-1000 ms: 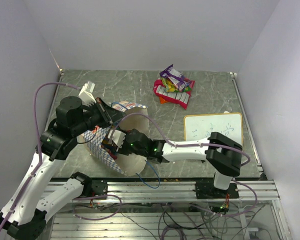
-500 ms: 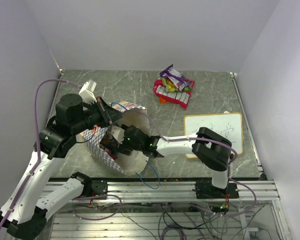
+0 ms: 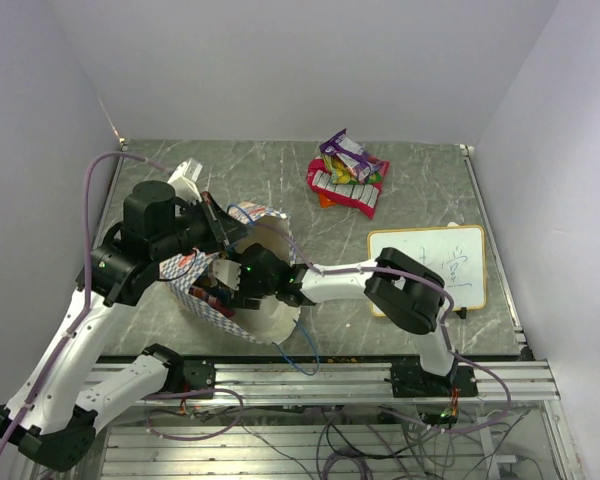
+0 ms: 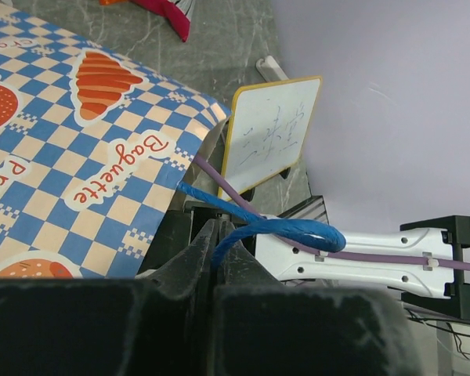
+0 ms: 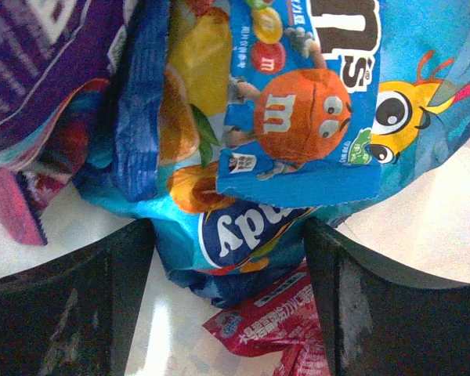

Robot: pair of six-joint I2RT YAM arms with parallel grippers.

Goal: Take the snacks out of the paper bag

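Observation:
The paper bag [image 3: 270, 315] lies on its side at the near left, cream inside with a blue-and-white checkered band [image 4: 70, 157]. My left gripper [image 4: 215, 235] is shut on its blue string handle [image 4: 282, 229] and holds the mouth up. My right gripper [image 5: 229, 243] is deep inside the bag and open, one finger on each side of a blue snack packet [image 5: 243, 227]. A blue M&M's packet [image 5: 305, 102] lies on it, a purple packet [image 5: 39, 70] sits at the left and a red packet [image 5: 270, 317] below. Several snacks [image 3: 346, 175] lie in a pile at the table's back.
A white writing board [image 3: 428, 263] with a yellow frame lies at the right, close to my right arm's elbow [image 3: 405, 295]. A loose blue handle loop [image 3: 298, 355] hangs over the table's front edge. Grey walls close in the left, back and right.
My right gripper has pushed further left into the bag, its elbow folding in towards the board. My left gripper has held the handle still.

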